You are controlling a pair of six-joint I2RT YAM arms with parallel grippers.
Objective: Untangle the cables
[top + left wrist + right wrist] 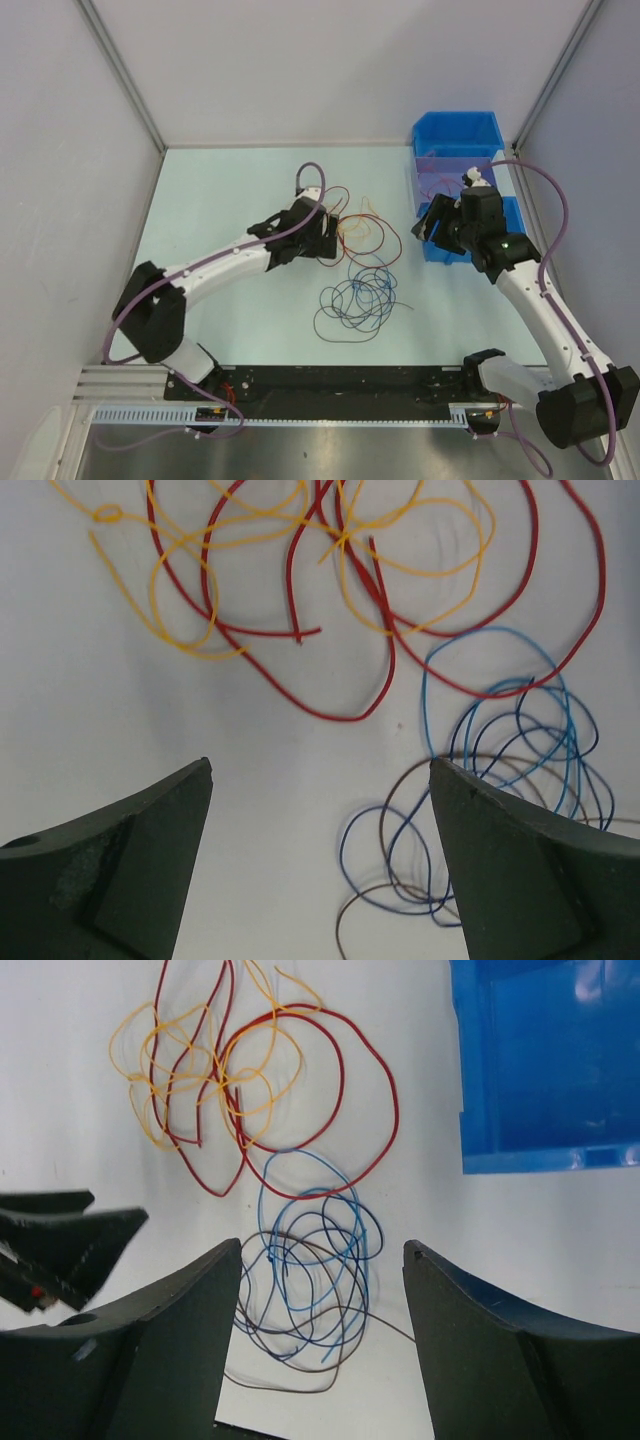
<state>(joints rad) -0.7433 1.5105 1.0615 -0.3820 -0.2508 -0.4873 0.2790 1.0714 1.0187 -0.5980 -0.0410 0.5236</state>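
Top external view: a pale worktop (220, 190) is shown, closed in by walls at the back and on both sides. The cables (358, 296) lie loose near its middle, between two robot arms.

Two clumps can be made out. Red and orange loops lie farther from the arm bases, and blue and dark loops lie nearer. The clumps overlap only a little, where a large red loop (396, 1120) crosses a light blue one (262, 1195).

The left arm (230, 262) is stretched to the left edge of the red and orange clump. Its jaws are spread wide, with nothing between them but the worktop below and part of the blue and dark loops on it. The right arm (520, 270) is poised beside a blue bin (458, 135) at the back right, apart from the cables. Its jaws are also spread and empty.

The cables are judged to be thin, light and limp but slightly springy. They are likely to slide on the smooth surface, drag their neighbours along and slip out of a loose pinch. The best hold is judged to be a single outlying strand or a free tip, such as the red loose end (298, 638), rather than a dense knot.

Open worktop is available to the left of the cables and on their near side for laying separated strands. Room to the right is limited by the bin, and beyond it by the side wall.
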